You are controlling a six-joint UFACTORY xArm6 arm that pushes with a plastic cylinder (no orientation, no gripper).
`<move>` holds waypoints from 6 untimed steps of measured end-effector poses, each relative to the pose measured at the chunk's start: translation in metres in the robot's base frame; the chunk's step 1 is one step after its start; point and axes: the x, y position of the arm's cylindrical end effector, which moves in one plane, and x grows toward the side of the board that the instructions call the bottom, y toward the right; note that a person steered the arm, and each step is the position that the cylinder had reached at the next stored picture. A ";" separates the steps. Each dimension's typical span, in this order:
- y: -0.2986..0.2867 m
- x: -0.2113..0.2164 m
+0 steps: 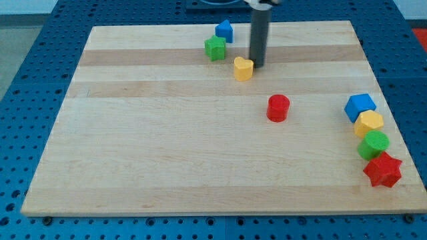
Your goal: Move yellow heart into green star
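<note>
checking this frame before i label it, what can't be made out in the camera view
- Top of the dark rod: cut off by the view's top edge; only its lower part and my tip show, just right of the yellow heart block.
- Contact between tip and heart: too close to tell.
- Small blue block behind the green star block: shape too small to name.
- Wooden board: its underside and supports are hidden.

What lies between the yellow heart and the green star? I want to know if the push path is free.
Nothing: in the camera view only bare board separates the yellow heart from the green star. My tip sits at the heart's right.
</note>
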 end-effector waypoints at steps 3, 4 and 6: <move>-0.070 0.020; -0.078 0.020; -0.084 -0.017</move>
